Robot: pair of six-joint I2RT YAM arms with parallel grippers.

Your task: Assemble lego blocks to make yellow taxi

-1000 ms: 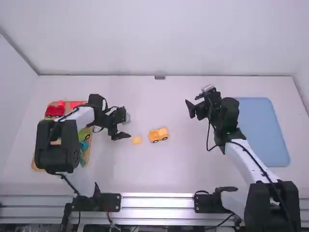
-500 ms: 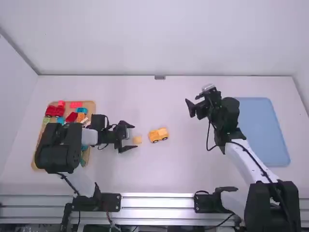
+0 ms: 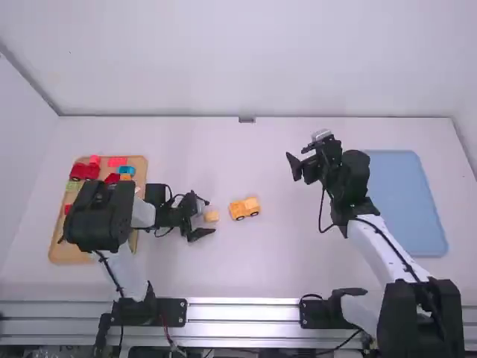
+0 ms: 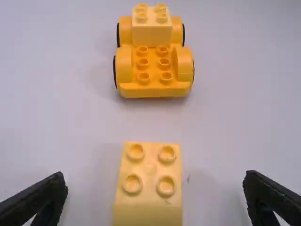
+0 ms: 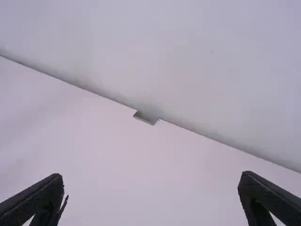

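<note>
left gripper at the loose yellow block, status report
Left gripper open astride loose pale-yellow plastic block. Right gripper open, off to the right. Yellow wheeled car ahead; nothing between block and car.

"What is suggested by the surface of the yellow block [image 4: 149,183]?"

"Smooth plastic, with a soft, nearly matt sheen. The same is seen in the orange wheeled base [image 4: 154,89] and the paler block on it [image 4: 152,33]."

"And the blue tray [image 3: 406,201]?"

"Smooth, matt plastic, by its look. The tan tray [image 3: 71,256] is given a wood-like tone, though real wood cannot be confirmed."

"Is metal shown anywhere?"

"Bare, ridged metal is seen in the rails [image 3: 242,312], with bright, glossy streaks."

"How are the table [image 3: 261,276] and the back wall [image 3: 223,60] finished?"

"Both are left smooth and matt. On the left gripper [image 3: 212,216], dull black fingers [image 4: 40,200] are seen."
</note>
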